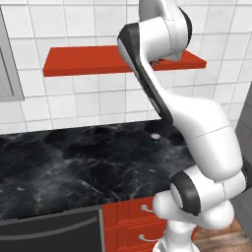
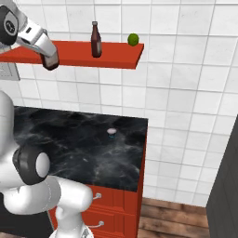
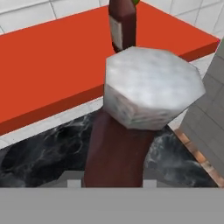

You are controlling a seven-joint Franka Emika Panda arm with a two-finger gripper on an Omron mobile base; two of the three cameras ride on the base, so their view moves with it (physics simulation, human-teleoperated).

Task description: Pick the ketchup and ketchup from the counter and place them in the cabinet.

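Tool (image 2: 50, 62) pinches the second ketchup bottle (image 3: 127, 131) at the shelf's (image 2: 116, 58) near edge; lift higher, then set it left of the standing bottle (image 2: 96, 40).

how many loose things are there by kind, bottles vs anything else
Dark red-brown ketchup bottles: 2, one upright on the red shelf board at, one held in the gripper at
Green ball: 1, on the shelf
Small pale round thing on the black marble counter: 1
Total: 4
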